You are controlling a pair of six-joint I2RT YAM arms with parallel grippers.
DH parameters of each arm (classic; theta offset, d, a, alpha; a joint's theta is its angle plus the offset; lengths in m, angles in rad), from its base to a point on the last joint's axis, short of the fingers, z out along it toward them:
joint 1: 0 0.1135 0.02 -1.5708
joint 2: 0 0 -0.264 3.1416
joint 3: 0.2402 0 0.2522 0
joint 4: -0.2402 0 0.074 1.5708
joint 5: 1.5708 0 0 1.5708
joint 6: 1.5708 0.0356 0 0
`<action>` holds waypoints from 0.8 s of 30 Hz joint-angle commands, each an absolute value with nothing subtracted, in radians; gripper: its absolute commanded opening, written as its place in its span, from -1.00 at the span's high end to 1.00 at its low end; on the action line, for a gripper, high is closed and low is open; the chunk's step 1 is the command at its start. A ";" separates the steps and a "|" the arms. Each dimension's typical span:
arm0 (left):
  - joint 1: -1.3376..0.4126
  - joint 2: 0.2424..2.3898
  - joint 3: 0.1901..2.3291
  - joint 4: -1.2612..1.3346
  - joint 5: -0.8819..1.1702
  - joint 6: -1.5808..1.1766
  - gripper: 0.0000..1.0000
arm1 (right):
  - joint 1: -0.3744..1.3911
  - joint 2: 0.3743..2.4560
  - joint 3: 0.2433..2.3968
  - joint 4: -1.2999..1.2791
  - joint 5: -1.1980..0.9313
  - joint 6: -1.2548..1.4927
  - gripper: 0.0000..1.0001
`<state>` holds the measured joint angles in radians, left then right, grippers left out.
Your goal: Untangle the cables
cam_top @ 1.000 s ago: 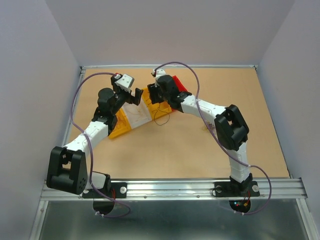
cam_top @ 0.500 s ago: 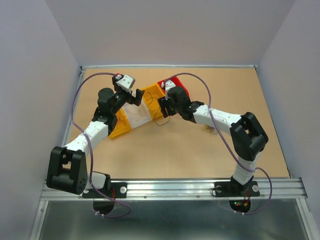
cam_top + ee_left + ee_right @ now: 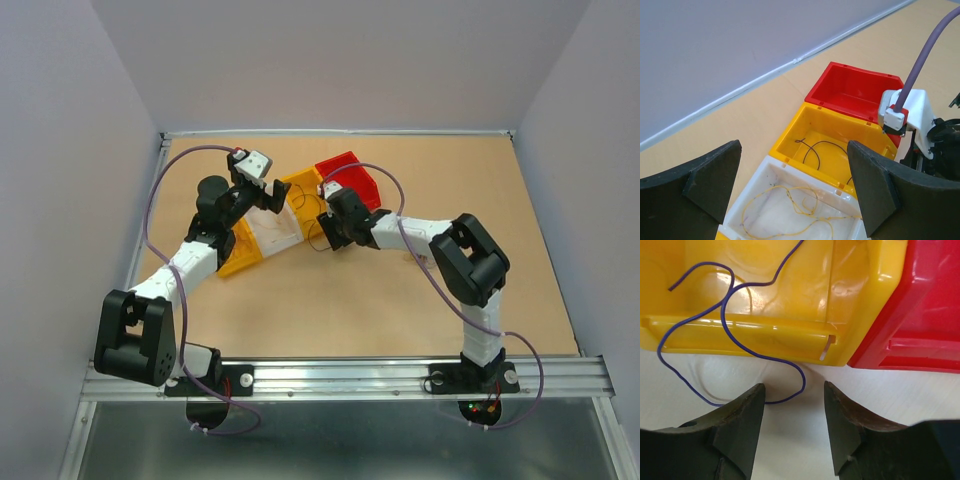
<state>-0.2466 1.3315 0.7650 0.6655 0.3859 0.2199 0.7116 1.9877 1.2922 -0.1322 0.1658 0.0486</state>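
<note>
The left arm stretches toward one o'clock. Its black two-finger gripper (image 3: 795,187) hangs wide apart above a white plastic bin (image 3: 747,197) where a thin yellow wire (image 3: 790,200) lies coiled. The right arm folds back toward ten o'clock, its gripper (image 3: 794,410) parted and empty, just short of a blue-purple wire (image 3: 725,335) draped over the yellow plastic bin (image 3: 790,335) onto the table (image 3: 890,405).

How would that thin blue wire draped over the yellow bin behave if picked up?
Probably floppy: the wire sags in loose curves over the bin wall onto the table. Likely very light, being so thin. It could trail behind when lifted, since part lies inside the bin.
</note>
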 commanded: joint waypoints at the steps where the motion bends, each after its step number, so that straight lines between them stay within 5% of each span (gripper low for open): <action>1: -0.242 1.324 0.767 0.723 0.399 0.230 -0.98 | 0.703 2.006 1.377 -0.124 0.190 0.034 0.02; 2: -0.242 1.324 0.767 0.724 0.399 0.230 -0.98 | 0.700 2.006 1.379 -0.126 0.190 0.034 0.03; 6: -0.242 1.319 0.765 0.723 0.397 0.230 -0.98 | 0.698 2.007 1.385 -0.124 0.181 0.032 0.87; 7: -0.242 1.321 0.765 0.724 0.394 0.230 -0.98 | 0.698 2.000 1.384 -0.123 0.175 0.032 0.95; 24: -0.242 1.327 0.769 0.723 0.391 0.235 -0.98 | 0.698 1.988 1.568 -0.118 0.176 0.092 0.99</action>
